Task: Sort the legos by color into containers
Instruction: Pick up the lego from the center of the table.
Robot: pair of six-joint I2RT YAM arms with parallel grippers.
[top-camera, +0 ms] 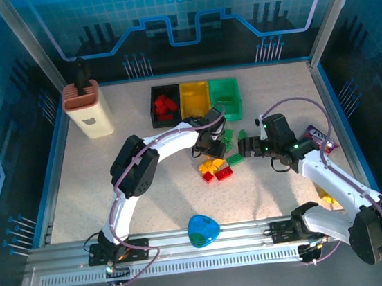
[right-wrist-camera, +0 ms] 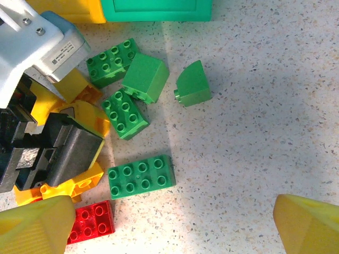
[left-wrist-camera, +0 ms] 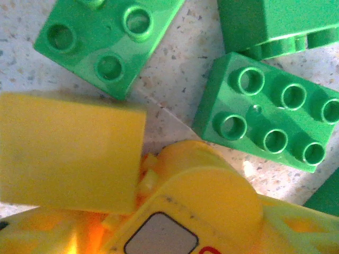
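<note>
The counter (top-camera: 150, 204) carries everything, and the two arms meet over its middle. The left arm (top-camera: 135, 167) doubles back at a high elbow and reaches right and away, its wrist tipped steeply down. The right arm (top-camera: 335, 181) stretches rightward from its base to the elbow, then doubles back leftward and away. The containers (top-camera: 197, 117) sit in a row at the far side, probably so that both arms can reach them. The black bin (top-camera: 154, 111) holds red bricks (so red evidently belongs there). The left claw (top-camera: 208, 139) is down among the loose legos (top-camera: 216, 166), which lie on the counter just in front of the bins. Yellow shapes crowd its wrist view so closely that I cannot tell whether it is spread or pinching something. The right claw (right-wrist-camera: 169, 227) hangs spread wide, gripping nothing, above a green brick (right-wrist-camera: 140, 177) and a red brick (right-wrist-camera: 92, 222); it looks poised for a pick from the same pile.
</note>
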